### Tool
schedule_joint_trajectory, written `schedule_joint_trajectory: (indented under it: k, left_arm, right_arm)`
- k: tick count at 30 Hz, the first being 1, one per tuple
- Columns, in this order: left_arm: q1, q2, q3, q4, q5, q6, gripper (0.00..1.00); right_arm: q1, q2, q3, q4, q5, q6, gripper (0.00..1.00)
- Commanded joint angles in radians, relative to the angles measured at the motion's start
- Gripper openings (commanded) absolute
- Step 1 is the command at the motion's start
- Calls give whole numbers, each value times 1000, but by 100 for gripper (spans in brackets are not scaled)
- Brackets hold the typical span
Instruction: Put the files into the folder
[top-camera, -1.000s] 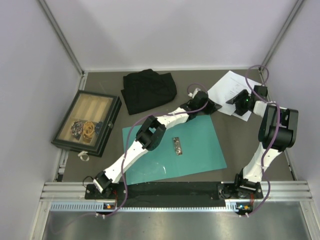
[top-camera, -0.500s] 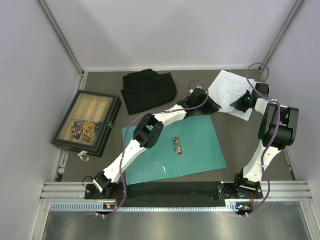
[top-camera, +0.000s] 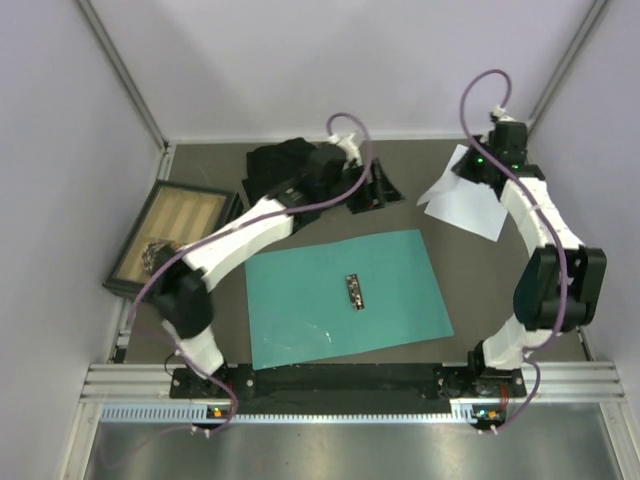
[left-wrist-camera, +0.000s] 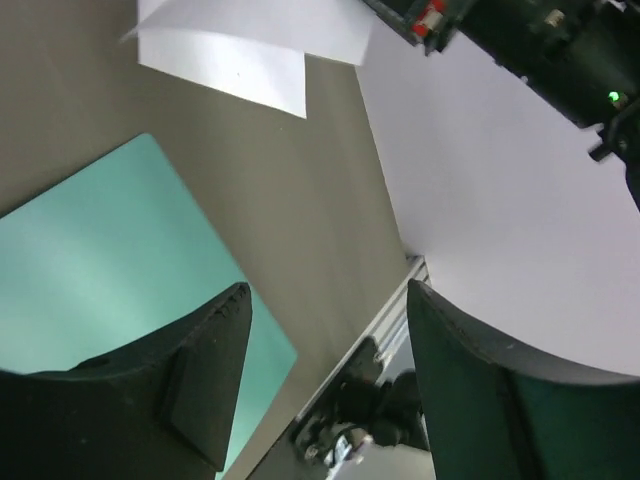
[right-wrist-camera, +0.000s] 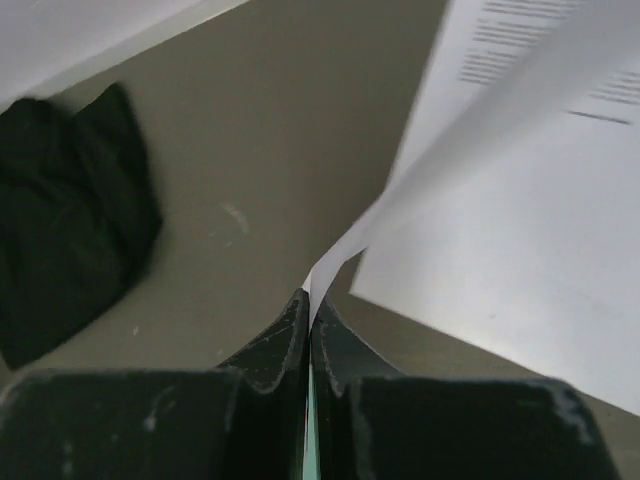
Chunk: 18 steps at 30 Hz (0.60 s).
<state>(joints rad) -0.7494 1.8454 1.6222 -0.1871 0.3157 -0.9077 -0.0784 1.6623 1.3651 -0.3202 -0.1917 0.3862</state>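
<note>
The teal folder (top-camera: 390, 270) lies open and flat in the middle of the table, its small metal clip (top-camera: 353, 291) at the spine. The files (top-camera: 470, 205) are white sheets at the back right. My right gripper (right-wrist-camera: 310, 298) is shut on the corner of one sheet (right-wrist-camera: 480, 120), which curls up off the other sheet (right-wrist-camera: 520, 270) lying flat. In the top view my right gripper (top-camera: 470, 170) hangs over the sheets' far-left edge. My left gripper (left-wrist-camera: 325, 300) is open and holds nothing, above the table behind the folder (left-wrist-camera: 90, 270). From above, my left gripper (top-camera: 380, 186) sits beside the black cloth.
A black cloth (top-camera: 272, 165) lies at the back, partly under my left arm. A dark-framed wooden tray (top-camera: 170, 215) with small items stands at the left. Aluminium rails run along the table's near edge (top-camera: 350, 375).
My left gripper let go at the folder's far edge, opened and swung back toward the cloth. My right gripper shut on a sheet's corner and rose with it.
</note>
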Motion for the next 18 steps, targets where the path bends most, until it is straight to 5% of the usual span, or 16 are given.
schedule_joint_trajectory:
  k: [1, 9, 13, 18]
  left_arm:
    - [25, -343, -322, -142, -117, 185, 70]
    - [62, -805, -721, -460, -464, 71, 70]
    - [68, -997, -815, -564, -591, -49, 70]
    - [70, -1091, -941, -660, -685, -224, 70]
  right_arm:
    - [198, -148, 49, -105, 78, -101, 0]
    - [589, -234, 126, -181, -75, -145, 0]
    - [655, -320, -16, -61, -318, -80, 0]
    - [657, -361, -234, 23, -367, -118, 0]
